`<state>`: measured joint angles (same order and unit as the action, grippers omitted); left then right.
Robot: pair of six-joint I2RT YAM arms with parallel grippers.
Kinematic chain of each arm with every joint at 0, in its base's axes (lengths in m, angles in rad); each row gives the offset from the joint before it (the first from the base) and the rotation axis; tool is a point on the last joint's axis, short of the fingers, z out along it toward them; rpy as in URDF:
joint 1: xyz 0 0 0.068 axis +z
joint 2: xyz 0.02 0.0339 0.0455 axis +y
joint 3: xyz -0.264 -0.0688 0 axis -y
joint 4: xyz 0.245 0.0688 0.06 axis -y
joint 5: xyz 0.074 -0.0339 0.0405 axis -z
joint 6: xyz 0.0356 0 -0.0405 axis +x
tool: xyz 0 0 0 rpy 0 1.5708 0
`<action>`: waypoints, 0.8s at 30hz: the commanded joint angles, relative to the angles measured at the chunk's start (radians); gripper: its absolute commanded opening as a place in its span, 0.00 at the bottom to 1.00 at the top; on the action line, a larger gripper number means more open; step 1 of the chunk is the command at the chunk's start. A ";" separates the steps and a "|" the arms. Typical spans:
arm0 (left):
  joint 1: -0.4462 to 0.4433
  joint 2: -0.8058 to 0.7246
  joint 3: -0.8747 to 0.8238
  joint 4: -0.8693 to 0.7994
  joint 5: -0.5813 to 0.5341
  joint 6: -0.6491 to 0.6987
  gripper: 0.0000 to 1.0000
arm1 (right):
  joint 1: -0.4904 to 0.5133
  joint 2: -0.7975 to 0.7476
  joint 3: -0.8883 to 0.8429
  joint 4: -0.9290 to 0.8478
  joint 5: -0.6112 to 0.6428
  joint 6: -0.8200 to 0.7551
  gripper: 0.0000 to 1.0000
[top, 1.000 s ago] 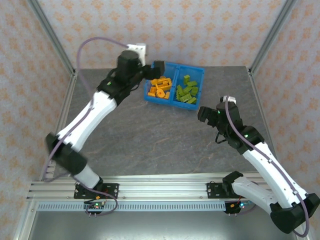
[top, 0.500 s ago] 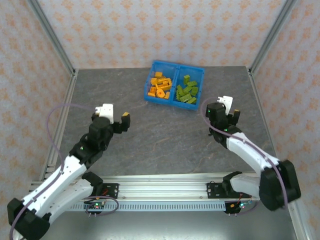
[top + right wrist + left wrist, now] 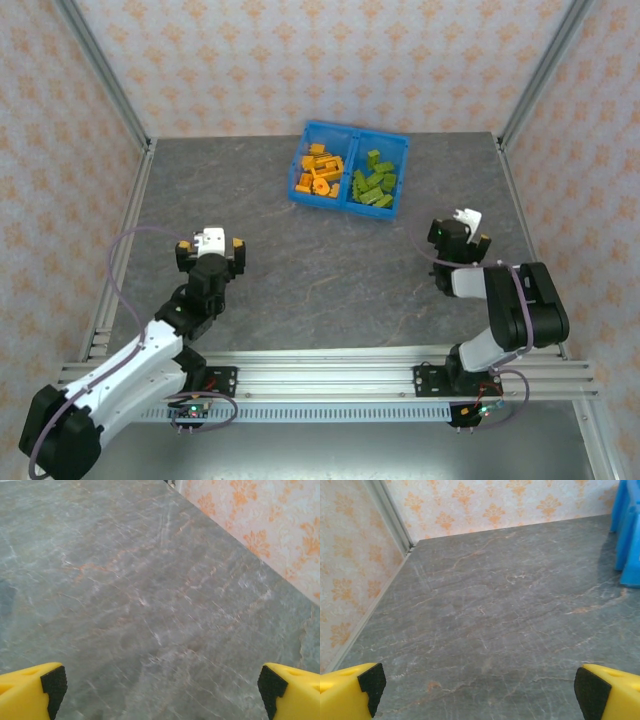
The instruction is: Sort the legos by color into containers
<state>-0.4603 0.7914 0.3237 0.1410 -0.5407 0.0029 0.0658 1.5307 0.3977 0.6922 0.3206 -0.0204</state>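
Both arms had drawn back from the blue bin (image 3: 340, 205), the left gripper (image 3: 479, 682) and right gripper (image 3: 160, 684) wide open and empty, leaving orange bricks (image 3: 318, 172) in its left compartment and green bricks (image 3: 375, 181) in its right, so sorting looked finished.

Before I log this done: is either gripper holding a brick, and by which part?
Nothing held: the left gripper and the right gripper are both open and empty.

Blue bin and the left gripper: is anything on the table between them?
Nothing. In the top view, the table between the left gripper and the blue bin is bare; the legos lie inside the bin.
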 commanded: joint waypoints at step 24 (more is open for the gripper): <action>0.412 0.717 0.084 0.651 0.401 -0.002 1.00 | -0.014 -0.011 0.006 0.110 -0.134 0.005 0.99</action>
<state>-0.0399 1.5017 0.3977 0.7242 -0.2142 0.0116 0.0498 1.5295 0.3946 0.7784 0.1925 -0.0204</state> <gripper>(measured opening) 0.998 0.992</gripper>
